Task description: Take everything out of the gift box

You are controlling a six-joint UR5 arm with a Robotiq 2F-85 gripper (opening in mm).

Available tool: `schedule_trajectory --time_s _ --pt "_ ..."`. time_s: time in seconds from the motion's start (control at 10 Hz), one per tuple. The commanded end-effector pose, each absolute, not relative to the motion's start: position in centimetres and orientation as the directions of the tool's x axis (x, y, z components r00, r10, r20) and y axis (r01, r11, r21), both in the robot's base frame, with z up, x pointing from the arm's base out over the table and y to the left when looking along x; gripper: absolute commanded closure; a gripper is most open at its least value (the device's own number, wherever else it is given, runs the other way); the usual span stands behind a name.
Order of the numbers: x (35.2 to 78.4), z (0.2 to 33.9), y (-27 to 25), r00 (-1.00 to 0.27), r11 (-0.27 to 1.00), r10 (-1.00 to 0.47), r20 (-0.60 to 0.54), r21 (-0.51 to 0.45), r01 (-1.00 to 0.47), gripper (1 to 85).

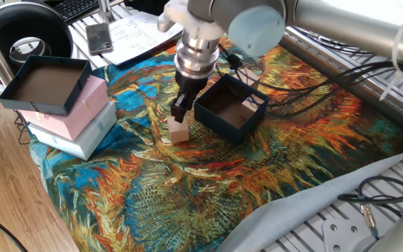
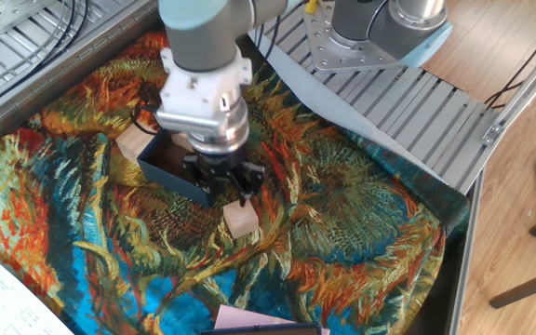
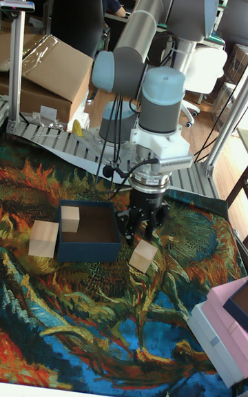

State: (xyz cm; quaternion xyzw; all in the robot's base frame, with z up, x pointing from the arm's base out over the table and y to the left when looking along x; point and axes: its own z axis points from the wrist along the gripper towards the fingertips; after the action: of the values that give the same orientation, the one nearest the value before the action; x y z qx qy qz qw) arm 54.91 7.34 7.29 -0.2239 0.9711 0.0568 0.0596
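The dark navy gift box stands on the patterned cloth. One tan wooden cube sits inside it, against a wall. A second cube rests on the cloth just outside the box's far side. The third cube lies on the cloth beside the box's near corner. My gripper hangs open just above that third cube, its fingers apart and holding nothing.
At the left a dark lid lies on a pink box stacked on a white box. A phone and papers lie at the back. Black cables run right of the gift box. Metal rails border the cloth.
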Motion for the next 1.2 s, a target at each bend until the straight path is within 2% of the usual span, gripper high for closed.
schedule_trajectory --time_s 0.0,0.4,1.1 --pt "54.0 9.2 4.0 -0.869 0.870 -0.484 -0.100 0.054 -0.490 39.0" --pt "52.2 9.7 -0.5 -0.820 0.821 -0.570 -0.060 0.010 -0.571 42.3" --pt "50.1 6.1 -6.3 -0.747 0.748 -0.661 -0.069 0.023 -0.664 44.3"
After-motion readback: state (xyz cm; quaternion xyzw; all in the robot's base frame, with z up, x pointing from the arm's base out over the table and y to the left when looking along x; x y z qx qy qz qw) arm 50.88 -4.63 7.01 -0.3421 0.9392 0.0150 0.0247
